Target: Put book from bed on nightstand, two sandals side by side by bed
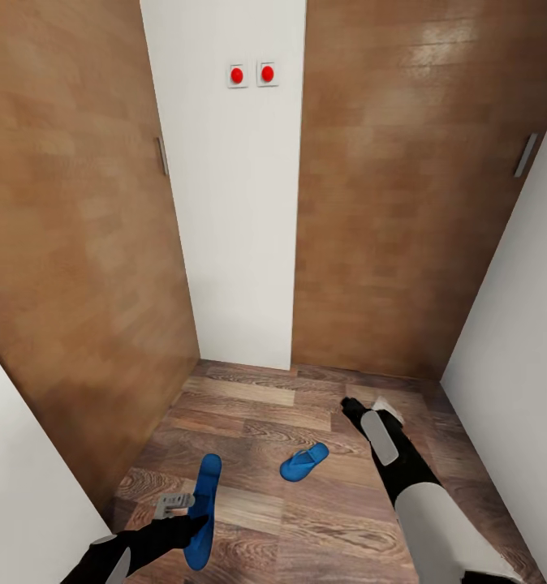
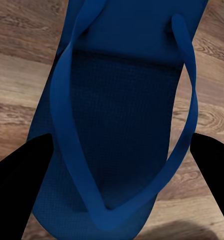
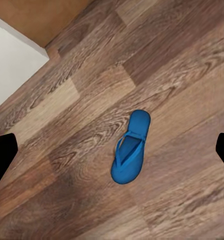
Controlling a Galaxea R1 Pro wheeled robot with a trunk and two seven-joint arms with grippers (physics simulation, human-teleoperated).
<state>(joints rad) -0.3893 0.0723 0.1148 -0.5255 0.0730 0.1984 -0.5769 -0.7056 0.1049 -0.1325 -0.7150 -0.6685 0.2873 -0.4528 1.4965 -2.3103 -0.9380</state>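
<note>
Head view, lower left: left gripper (image 1: 174, 504) holding the near sandal (image 1: 202, 511) up off the floor, closed partway, fingers (image 2: 14, 185) straddling the sole in the left wrist view, the sandal clenched between them; looks light, floppy foam, thin straps likely to slip, so best pinched across the sole's edges; centre of frame, second sandal (image 1: 304, 461) lying apart on the plank floor (image 1: 249, 405); right gripper (image 1: 359, 407) hanging above it, parted and empty.
</note>
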